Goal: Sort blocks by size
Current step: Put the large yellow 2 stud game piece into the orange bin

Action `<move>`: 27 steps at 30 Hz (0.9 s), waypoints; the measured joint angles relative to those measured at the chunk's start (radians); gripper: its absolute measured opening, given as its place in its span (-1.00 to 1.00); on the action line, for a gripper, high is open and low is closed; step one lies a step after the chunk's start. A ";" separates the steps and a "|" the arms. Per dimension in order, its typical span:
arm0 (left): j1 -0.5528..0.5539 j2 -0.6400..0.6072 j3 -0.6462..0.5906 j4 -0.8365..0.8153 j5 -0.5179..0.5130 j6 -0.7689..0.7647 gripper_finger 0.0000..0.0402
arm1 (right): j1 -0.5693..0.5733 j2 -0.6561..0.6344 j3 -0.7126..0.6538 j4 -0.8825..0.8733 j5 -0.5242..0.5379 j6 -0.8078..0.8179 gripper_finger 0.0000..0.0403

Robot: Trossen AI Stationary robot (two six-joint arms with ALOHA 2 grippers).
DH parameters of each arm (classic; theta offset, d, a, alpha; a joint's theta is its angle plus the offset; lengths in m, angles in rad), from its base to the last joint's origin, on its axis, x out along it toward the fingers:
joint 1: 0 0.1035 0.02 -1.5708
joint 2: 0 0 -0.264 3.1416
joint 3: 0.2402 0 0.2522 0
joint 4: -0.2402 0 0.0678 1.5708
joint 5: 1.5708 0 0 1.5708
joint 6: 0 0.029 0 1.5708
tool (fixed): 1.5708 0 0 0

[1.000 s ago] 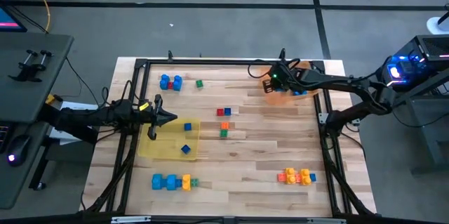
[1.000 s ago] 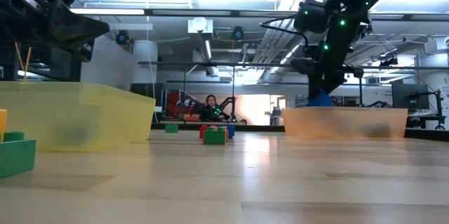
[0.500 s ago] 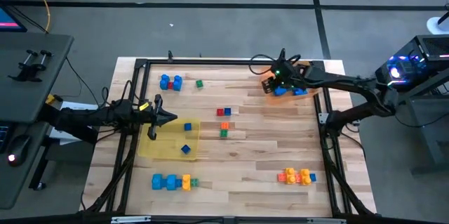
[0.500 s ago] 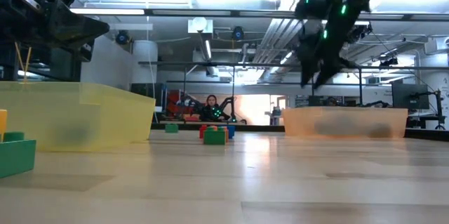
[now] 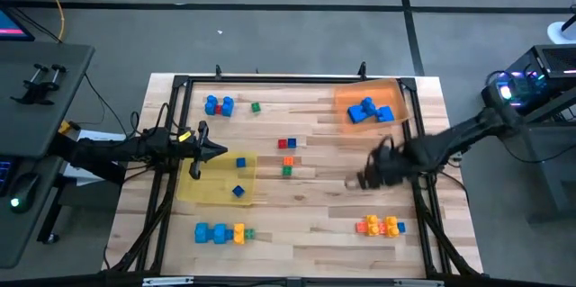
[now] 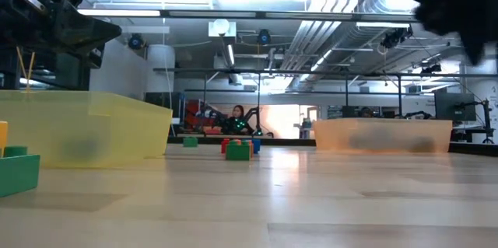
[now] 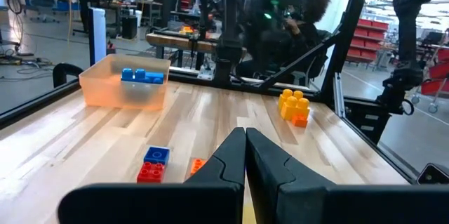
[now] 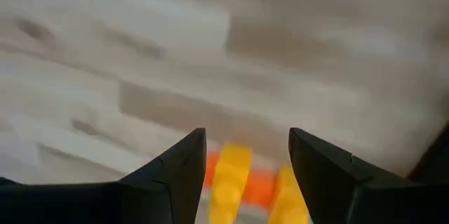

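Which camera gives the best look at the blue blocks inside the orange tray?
The high view: it looks straight down into the orange tray, so the blue blocks show fully. The left wrist view shows them from the side, over the wall. The low view shows only the tray's cloudy wall. The right wrist view misses them.

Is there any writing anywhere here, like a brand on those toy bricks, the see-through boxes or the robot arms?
No readable text in any view.
Blocks, such as the blue ones in the orange tray: studs only, no lettering visible.
Yellow tray: plain.
Right hand and left hand: no readable marking.
Screen at the picture's left edge: pink glow, too small to read.
Room behind the table: any signs too small or blurred.
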 joint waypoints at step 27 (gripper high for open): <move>0.000 0.000 0.000 0.000 0.000 0.000 -1.00 | 0.238 0.383 0.000 0.285 -0.136 0.487 -0.01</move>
